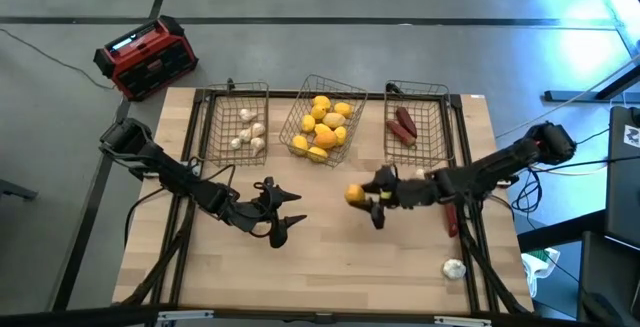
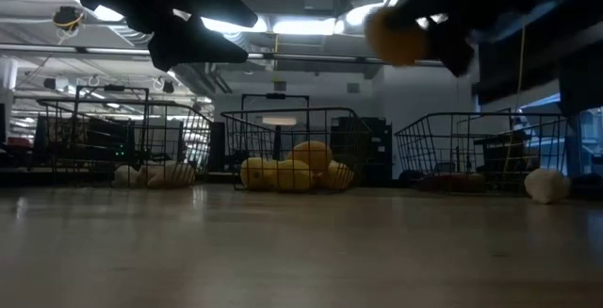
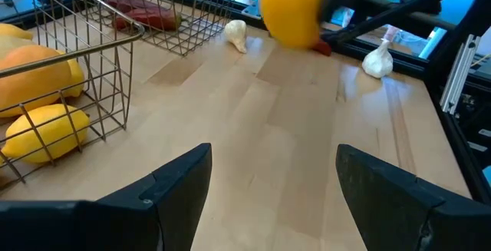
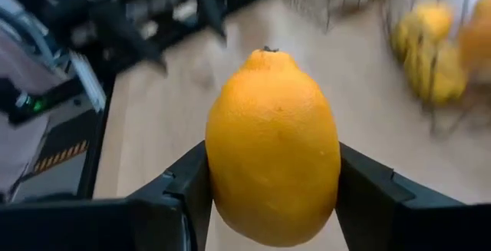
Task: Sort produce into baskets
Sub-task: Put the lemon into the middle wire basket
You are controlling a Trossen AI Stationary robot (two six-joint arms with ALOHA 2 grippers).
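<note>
Your right gripper [image 4: 272,193] is clamped on the orange lemon [image 4: 272,147], which sits between its two fingers, lifted above the table [image 1: 330,257] in front of the middle basket [image 1: 322,117] of yellow lemons. Your left gripper [image 1: 285,212] waits with its fingers apart and nothing between them, left of the lemon. You see one white bulb [image 1: 454,268] near the table's front right corner.
</note>
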